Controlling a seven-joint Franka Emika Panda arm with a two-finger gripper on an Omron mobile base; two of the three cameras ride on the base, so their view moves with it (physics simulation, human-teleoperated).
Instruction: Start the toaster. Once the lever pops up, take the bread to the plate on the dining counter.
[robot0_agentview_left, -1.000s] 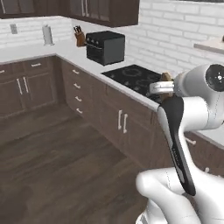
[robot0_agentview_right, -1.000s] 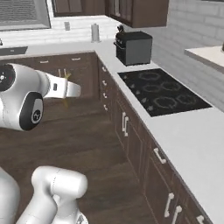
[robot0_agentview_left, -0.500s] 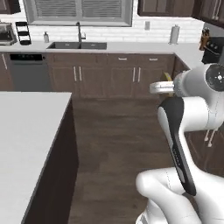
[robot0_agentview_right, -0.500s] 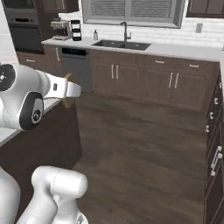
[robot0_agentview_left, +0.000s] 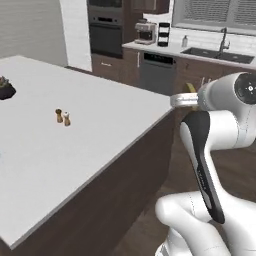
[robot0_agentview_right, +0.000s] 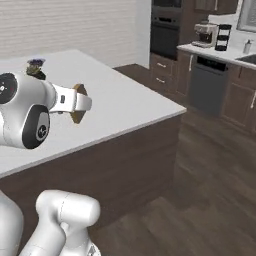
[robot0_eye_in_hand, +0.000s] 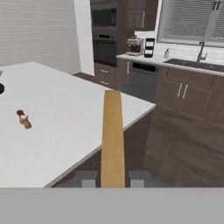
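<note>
My gripper (robot0_eye_in_hand: 112, 177) is shut on the bread (robot0_eye_in_hand: 112, 139), a golden-brown slice seen edge-on as an upright strip between the fingers. In the right base view the bread (robot0_agentview_right: 78, 108) sticks out past the white hand, seen against the white top of the dining counter (robot0_agentview_right: 127, 102). From the left base camera, the gripper (robot0_agentview_left: 183, 100) is held out beside the corner of this white island (robot0_agentview_left: 95, 145). The counter (robot0_eye_in_hand: 65, 109) spreads ahead and to the left. The plate and the toaster are out of view.
Two small shakers (robot0_agentview_left: 62, 117) stand on the island, with a dark bowl of flowers (robot0_agentview_right: 35, 67) further back. Behind are wall ovens (robot0_agentview_left: 105, 35), a coffee machine (robot0_eye_in_hand: 134, 46) and a sink (robot0_agentview_left: 220, 51) on the dark-cabinet counter. Wood floor (robot0_agentview_right: 210, 165) lies to the right.
The base has swung round: the views went from the stove counter, past the sink wall, to the white island. The bread stays in the gripper.
</note>
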